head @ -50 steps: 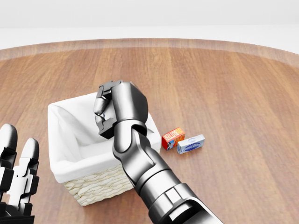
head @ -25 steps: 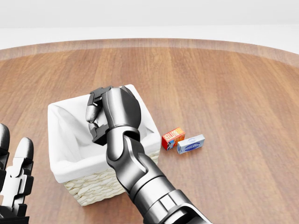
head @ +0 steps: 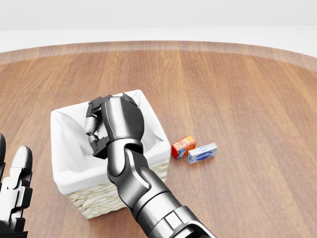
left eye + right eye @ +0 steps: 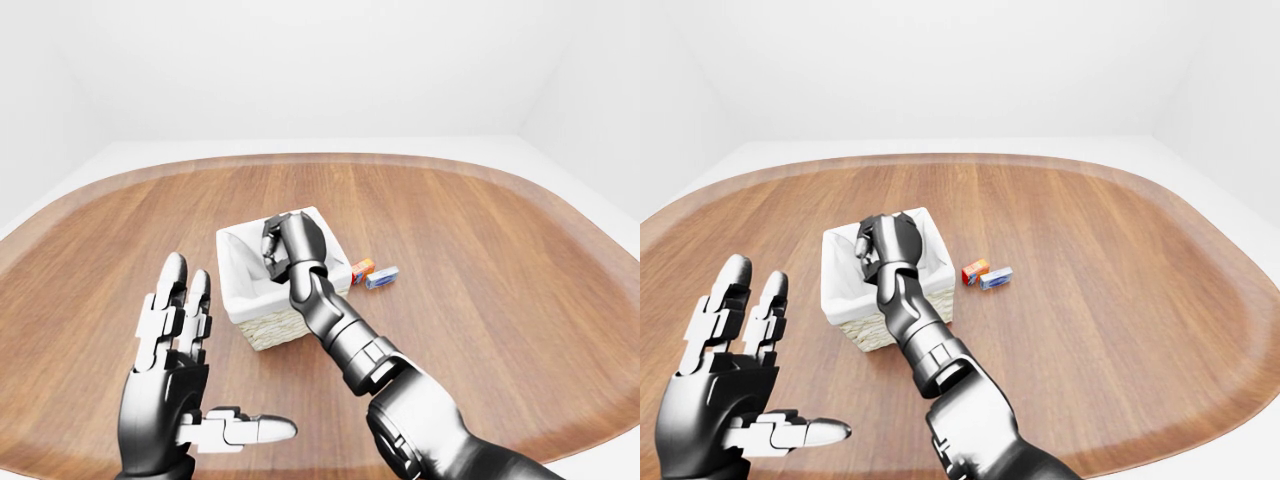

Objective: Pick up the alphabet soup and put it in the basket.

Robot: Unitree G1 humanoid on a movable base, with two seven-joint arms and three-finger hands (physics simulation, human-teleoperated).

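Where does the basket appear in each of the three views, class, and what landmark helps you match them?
Left-eye view: basket, centre, slightly left.
Head view: basket, lower left.
Right-eye view: basket, left of centre.
Shared landmark: the orange box and blue box just right of it.

right hand (image 3: 101, 126) masks basket (image 3: 67, 186) interior (soup unseen), box labels illegible

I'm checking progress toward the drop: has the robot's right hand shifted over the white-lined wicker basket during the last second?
Yes. In the head view the right hand has slid leftward, farther over the white-lined wicker basket, away from the small orange-red box, which hasn't moved.
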